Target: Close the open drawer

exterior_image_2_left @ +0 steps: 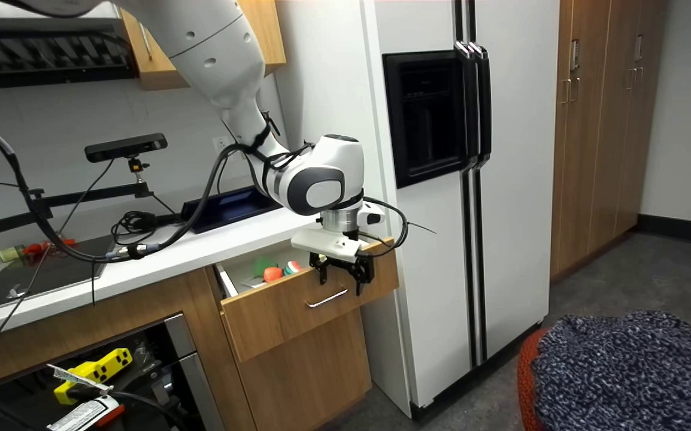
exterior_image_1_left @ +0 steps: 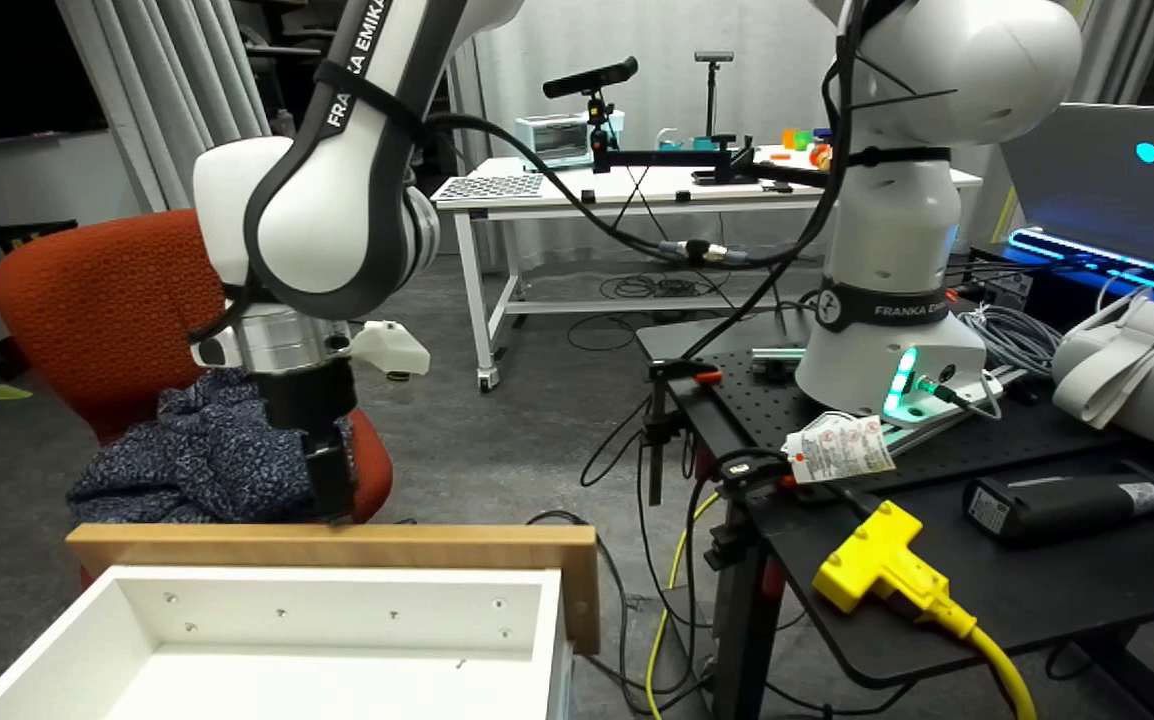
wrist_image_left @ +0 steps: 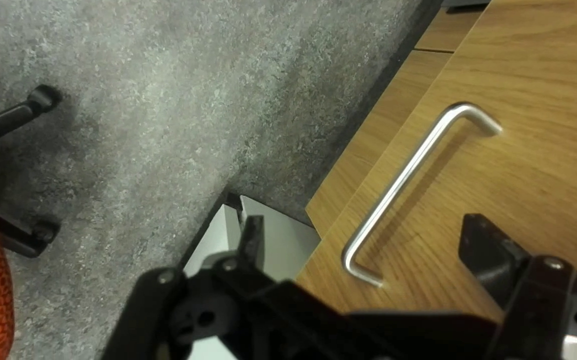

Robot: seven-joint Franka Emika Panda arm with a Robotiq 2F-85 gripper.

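Observation:
The drawer [exterior_image_1_left: 332, 545] is pulled out, showing white inner walls and floor under a tan wooden front rim. Its wooden front [exterior_image_2_left: 279, 314] also shows in an exterior view and in the wrist view [wrist_image_left: 533, 135]. A silver bar handle [exterior_image_2_left: 327, 298] is on that front and shows in the wrist view [wrist_image_left: 403, 182]. My gripper [exterior_image_2_left: 341, 284] points down at the outer side of the front, above the handle. In the wrist view its fingers [wrist_image_left: 363, 230] are wide apart with nothing gripped. In an exterior view the fingertips [exterior_image_1_left: 332, 505] reach the rim; contact cannot be told.
Small coloured items [exterior_image_2_left: 273, 274] lie inside the drawer. A white countertop [exterior_image_2_left: 226, 250] is above it and a white refrigerator [exterior_image_2_left: 513, 179] stands beside it. An orange chair [exterior_image_1_left: 107, 300] with a dark cloth [exterior_image_1_left: 207, 455] faces the drawer. A black table [exterior_image_1_left: 937, 590] carries the robot base.

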